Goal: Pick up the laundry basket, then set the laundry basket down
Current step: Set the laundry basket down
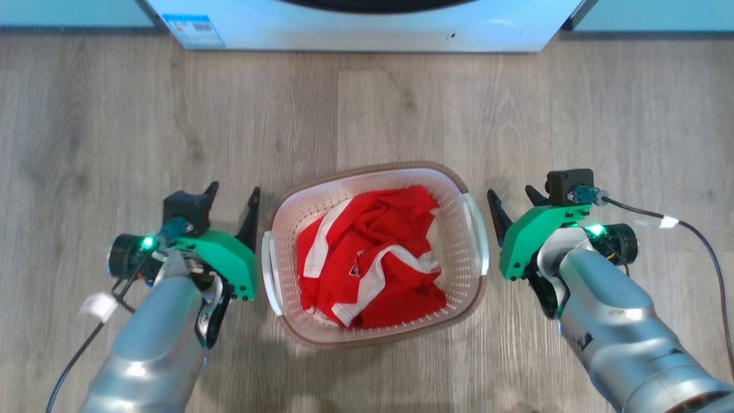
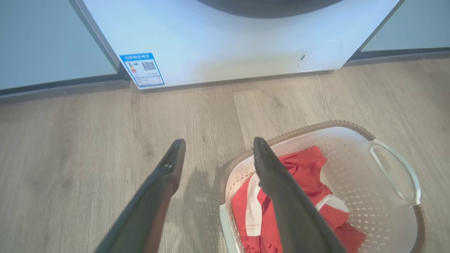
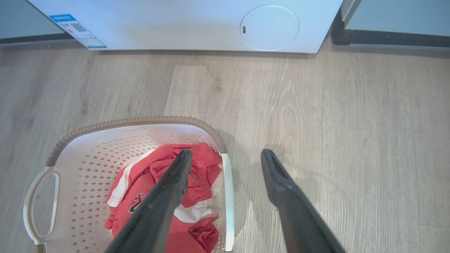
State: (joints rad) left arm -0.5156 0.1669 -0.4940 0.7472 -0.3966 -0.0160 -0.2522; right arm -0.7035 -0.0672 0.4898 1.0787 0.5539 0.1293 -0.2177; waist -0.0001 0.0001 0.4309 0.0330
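The laundry basket (image 1: 459, 269) stands on the wooden floor between my two arms, cream-white and perforated, with a brown rim and a white handle on each side. A red garment with white stripes (image 1: 373, 258) lies crumpled inside. My left gripper (image 1: 235, 192) is open just left of the basket's left handle (image 1: 269, 269), holding nothing. My right gripper (image 1: 510, 195) is open just right of the right handle (image 1: 479, 229), also holding nothing. In the left wrist view my left gripper (image 2: 218, 142) has one finger over the basket (image 2: 369, 196). In the right wrist view my right gripper (image 3: 226, 153) straddles the near handle of the basket (image 3: 88, 158).
A white washing machine (image 1: 367, 28) stands ahead, past a stretch of bare wooden floor (image 1: 401, 103), with a blue label (image 2: 142, 68) at its lower left corner. A pale wall with a dark skirting runs on both sides of it. Cables trail from both wrists.
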